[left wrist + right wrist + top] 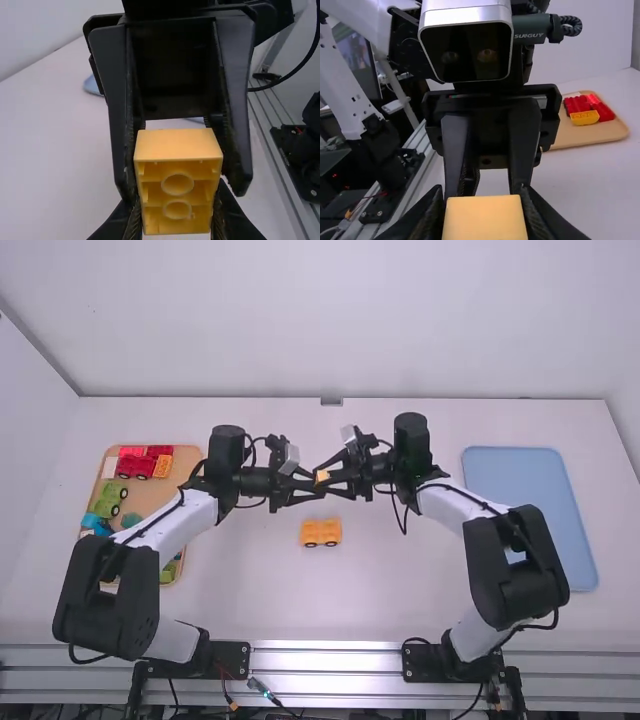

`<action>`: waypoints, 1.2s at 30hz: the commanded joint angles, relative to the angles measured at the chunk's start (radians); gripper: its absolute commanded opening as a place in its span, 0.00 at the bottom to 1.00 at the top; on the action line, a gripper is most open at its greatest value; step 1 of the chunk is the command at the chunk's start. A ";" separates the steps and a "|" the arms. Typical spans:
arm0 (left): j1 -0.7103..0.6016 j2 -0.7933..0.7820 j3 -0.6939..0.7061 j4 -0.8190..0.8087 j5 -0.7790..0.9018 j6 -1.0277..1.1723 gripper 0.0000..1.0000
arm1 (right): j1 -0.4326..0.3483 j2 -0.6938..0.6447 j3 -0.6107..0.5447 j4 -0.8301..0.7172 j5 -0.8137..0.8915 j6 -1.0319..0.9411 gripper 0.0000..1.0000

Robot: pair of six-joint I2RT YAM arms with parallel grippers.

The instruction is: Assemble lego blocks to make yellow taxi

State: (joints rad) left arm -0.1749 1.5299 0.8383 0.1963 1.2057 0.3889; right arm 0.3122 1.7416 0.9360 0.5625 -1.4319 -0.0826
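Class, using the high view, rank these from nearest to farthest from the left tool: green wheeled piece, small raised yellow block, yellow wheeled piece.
1. Small yellow block, right at the left tool.
2. Yellow wheeled piece, on the table between the arms.
3. Green wheeled piece, far left, on the wooden tray.

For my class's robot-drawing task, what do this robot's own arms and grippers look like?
The left arm and right arm have white links, bulky black joints and thin black cables. The black left gripper and right gripper each have two long, tapering fingers. A boxy silver-rimmed camera with a glossy black face sits by the left one.
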 commanded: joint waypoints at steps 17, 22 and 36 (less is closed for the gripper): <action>-0.001 0.000 -0.002 -0.007 -0.027 0.000 0.99 | -0.011 0.006 0.028 0.011 0.149 0.106 0.08; -0.001 0.000 0.003 -0.104 -0.295 0.001 0.99 | -0.032 0.002 0.028 -0.037 0.356 0.156 0.00; 0.109 0.000 0.253 -0.589 -0.568 0.233 0.99 | 0.110 -0.078 0.336 -1.207 1.358 -0.364 0.00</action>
State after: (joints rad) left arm -0.0788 1.5299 1.0405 -0.3428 0.6640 0.4934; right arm 0.3866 1.6779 1.2327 -0.5755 -0.3412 -0.2649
